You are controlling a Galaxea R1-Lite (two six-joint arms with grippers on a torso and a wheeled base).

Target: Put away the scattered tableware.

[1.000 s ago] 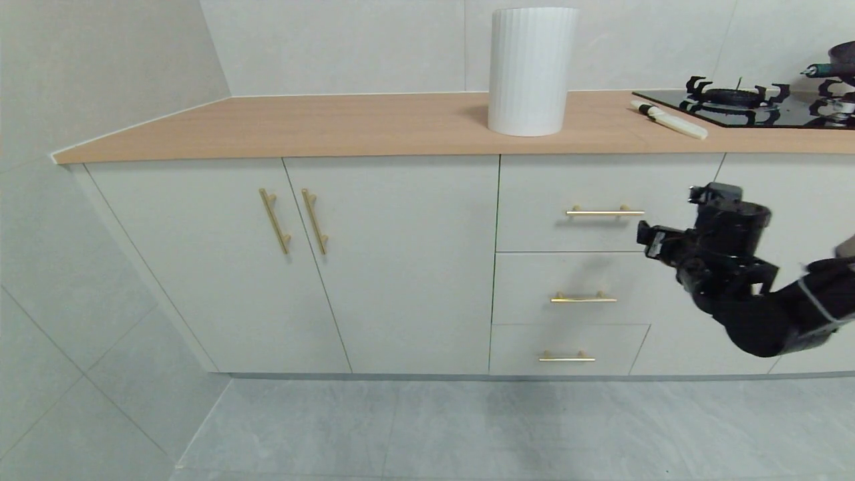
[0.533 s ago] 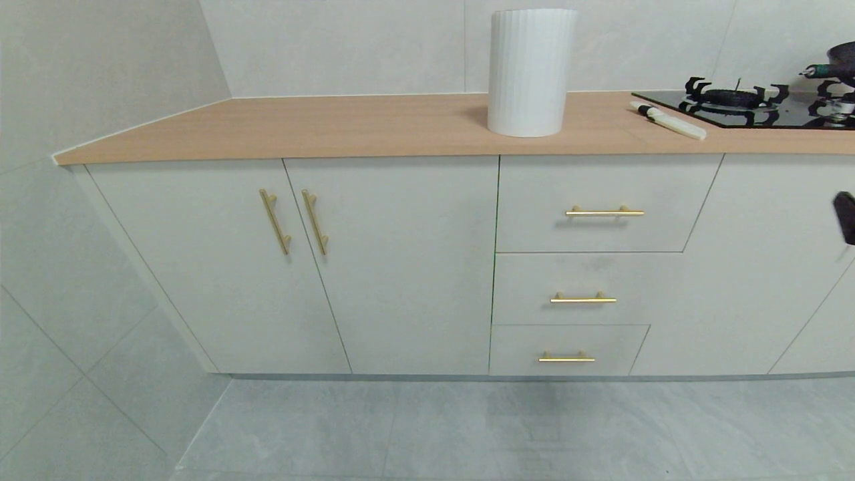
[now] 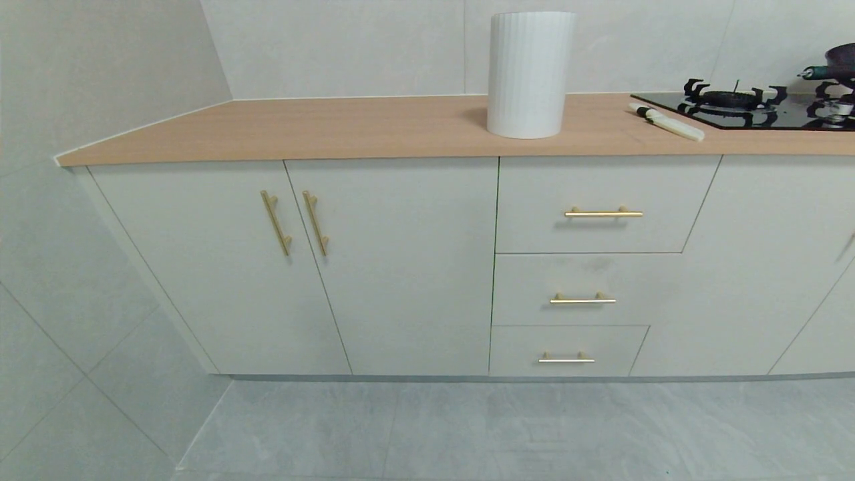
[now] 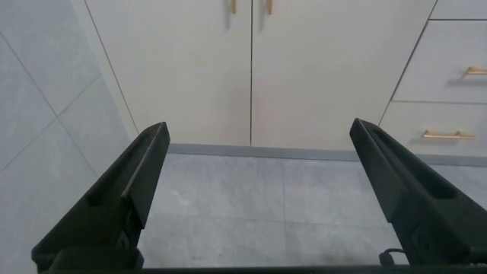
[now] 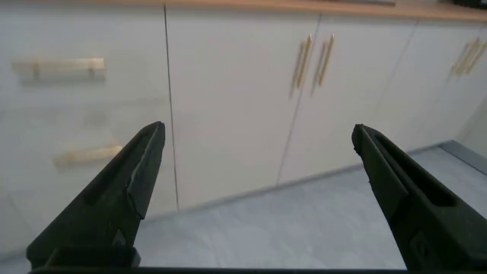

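A cream-handled knife lies on the wooden countertop, just left of the black gas stove. A tall white ribbed container stands upright on the counter above the drawers. My left gripper is open and holds nothing; it hangs low over the grey floor, facing the cabinet doors. My right gripper is also open with nothing in it, and faces the cabinet fronts with drawer handles to one side.
Three drawers with gold handles sit under the container, all shut. Two cabinet doors to the left are shut. A dark pan rests on the stove at the far right. Grey tiled floor lies before the cabinets.
My right arm, a second ago in front of the top drawer at the right, has pulled away to the right and left the head view. Nothing on the counter has moved.
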